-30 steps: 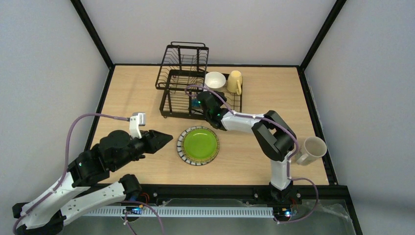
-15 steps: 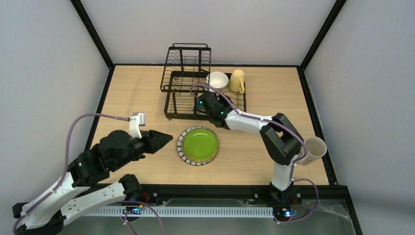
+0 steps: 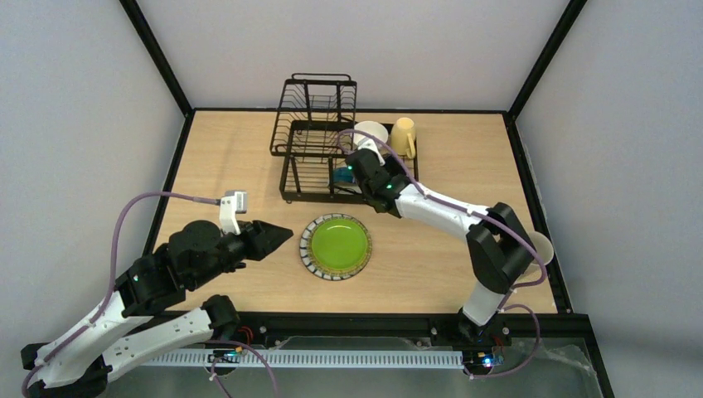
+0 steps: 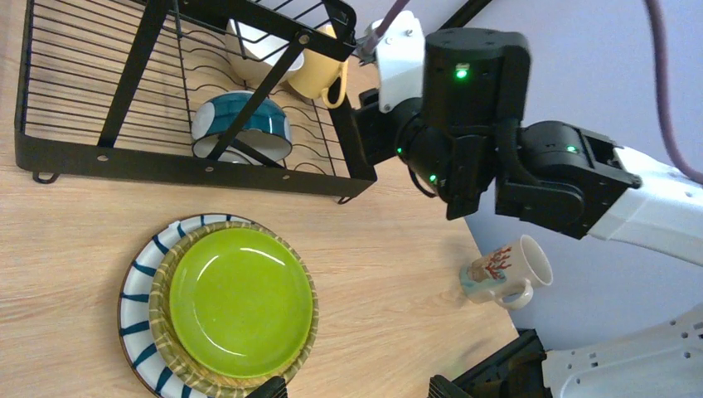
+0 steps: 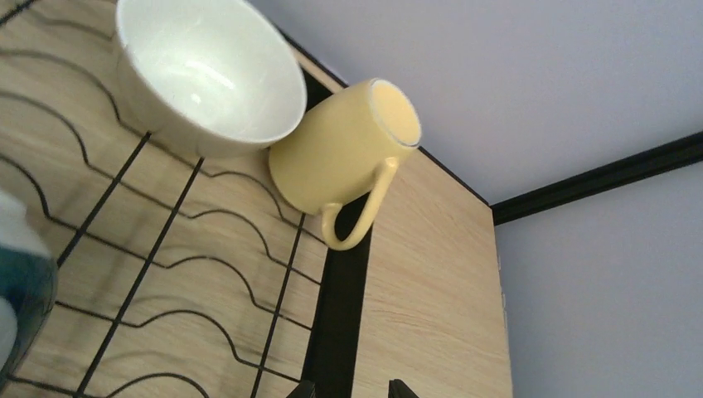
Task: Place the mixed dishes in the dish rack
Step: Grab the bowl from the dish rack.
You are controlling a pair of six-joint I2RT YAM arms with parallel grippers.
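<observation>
Low in the top view, I am holding my left hand [image 3: 282, 235] wide open and empty, just left of the green plate [image 3: 336, 246], which is stacked on another plate waiting to be loaded. The cream mug [image 4: 501, 269] is also waiting, at the right edge. Farther up, my right hand [image 5: 350, 388] is moving half open over the dish rack [image 4: 166, 162] rim; I cannot tell whether it is gripping it. The blue bowl [image 4: 240, 124], white bowl [image 5: 207, 66] and yellow mug [image 5: 344, 157] are sitting in the rack, so I judge three done, at least three left.
</observation>
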